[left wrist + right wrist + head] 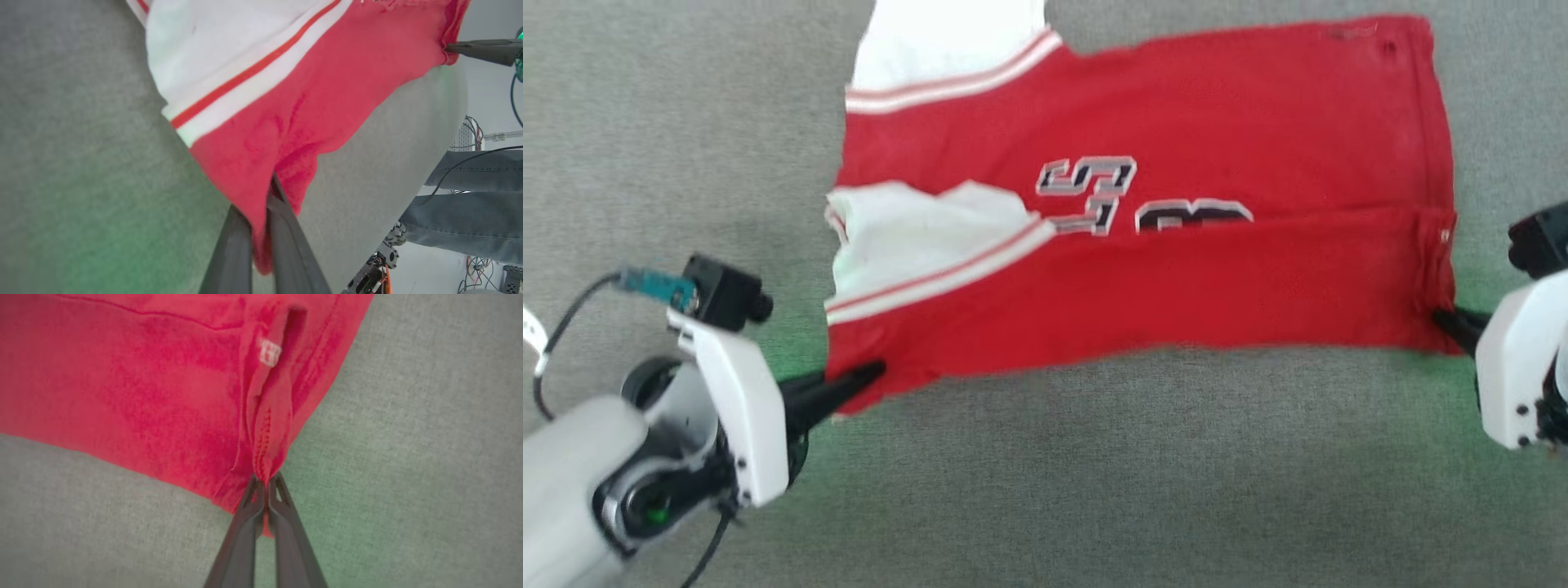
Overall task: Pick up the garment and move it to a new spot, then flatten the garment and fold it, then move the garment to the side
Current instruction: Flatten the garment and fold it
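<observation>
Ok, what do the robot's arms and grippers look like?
The left gripper and right gripper have white housings ending in long, tapering dark jaws. The left forearm is pale grey, with a black camera, teal connector and black cable at its wrist.

Light was bright, even and soft, leaving only a thin, faint shadow under the near edge of the shirt (1176, 122). The head view was smeared all over (lettering and hems alike), and the white sleeve (947, 41) was washed out. A green tint lay on the grey surface (1094, 474) beside the left gripper (878, 373) and the right gripper (1437, 316). The left wrist view's wide lens bowed the surface's edge, and the fingers (235, 253) at the bottom were soft.
</observation>
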You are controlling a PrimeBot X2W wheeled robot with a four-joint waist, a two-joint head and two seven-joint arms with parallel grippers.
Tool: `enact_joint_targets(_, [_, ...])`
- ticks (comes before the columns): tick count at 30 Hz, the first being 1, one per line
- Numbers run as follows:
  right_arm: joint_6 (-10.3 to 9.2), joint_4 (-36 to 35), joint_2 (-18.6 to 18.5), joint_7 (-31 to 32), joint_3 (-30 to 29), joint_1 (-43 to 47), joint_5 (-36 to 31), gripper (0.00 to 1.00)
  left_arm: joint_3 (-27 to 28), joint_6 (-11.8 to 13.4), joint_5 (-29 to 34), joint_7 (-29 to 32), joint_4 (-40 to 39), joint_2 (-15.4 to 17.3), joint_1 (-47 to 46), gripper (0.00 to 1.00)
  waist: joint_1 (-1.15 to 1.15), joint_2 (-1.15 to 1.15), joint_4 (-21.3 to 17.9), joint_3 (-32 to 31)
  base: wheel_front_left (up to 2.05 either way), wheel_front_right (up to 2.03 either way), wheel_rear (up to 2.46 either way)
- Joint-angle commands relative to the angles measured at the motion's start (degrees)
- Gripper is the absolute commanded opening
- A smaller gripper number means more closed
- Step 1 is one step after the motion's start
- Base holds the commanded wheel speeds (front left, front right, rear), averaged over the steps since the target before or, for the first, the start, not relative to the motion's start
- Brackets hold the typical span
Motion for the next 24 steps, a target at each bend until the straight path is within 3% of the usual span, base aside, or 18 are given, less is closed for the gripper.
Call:
enact_joint_targets(1, [-0.05,-0.5,-1.0,0.8,-0.3,1.6,0.8,0.0,-0.3,-0.1,-0.1,-1.0,-1.3,0.9,1.8,0.0,0.0,0.0,0.7,-1.2,0.0,0.0,0.0])
enact_joint_targets(9, [-0.05,-4.9,-4.8,5.6,-2.3,9.4,4.4,0.0,-1.2,3.4,-0.4,-6.5,-9.3,4.8,9.4,0.0,0.0,0.0,1.5,-2.5,0.0,0.0,0.0])
enact_joint_targets(14, [-0.05,-8.3,-4.6,5.1,-5.2,12.7,5.0,0.0,-1.6,5.1,-0.2,-9.2,-12.6,5.9,12.3,0.01,0.0,0.0,1.7,-2.3,0.0,0.0,0.0])
enact_joint_targets(15, [-0.05,-8.8,-4.4,4.4,-5.5,12.8,4.6,0.3,-1.4,5.3,-0.3,-9.7,-12.9,5.8,12.5,0.18,0.0,0.0,1.7,-2.3,0.0,0.0,0.0])
enact_joint_targets(16, [-0.05,-9.0,-4.3,4.0,-5.5,13.0,4.5,0.47,-1.4,5.5,-0.3,-9.9,-13.1,5.8,12.7,0.33,0.0,0.0,1.7,-2.3,0.0,0.0,0.0])
enact_joint_targets(17, [-0.05,-9.4,-4.3,3.5,-5.4,13.1,4.2,0.93,-1.3,5.7,-0.2,-10.3,-13.3,5.9,12.8,0.6,0.0,0.0,1.6,-2.3,0.0,0.0,0.0])
enact_joint_targets(18, [-0.05,-9.7,-4.0,2.7,-5.8,12.9,3.9,1.0,-1.1,5.8,0.2,-10.7,-13.4,6.0,12.7,1.0,0.0,0.0,1.5,-2.4,0.0,0.0,0.0])
enact_joint_targets(24, [-0.05,-11.9,-1.5,-4.2,-7.6,10.7,1.5,1.0,1.2,6.7,1.1,-14.7,-13.7,7.7,12.3,1.0,0.0,0.0,0.4,-2.4,0.0,0.0,0.0])
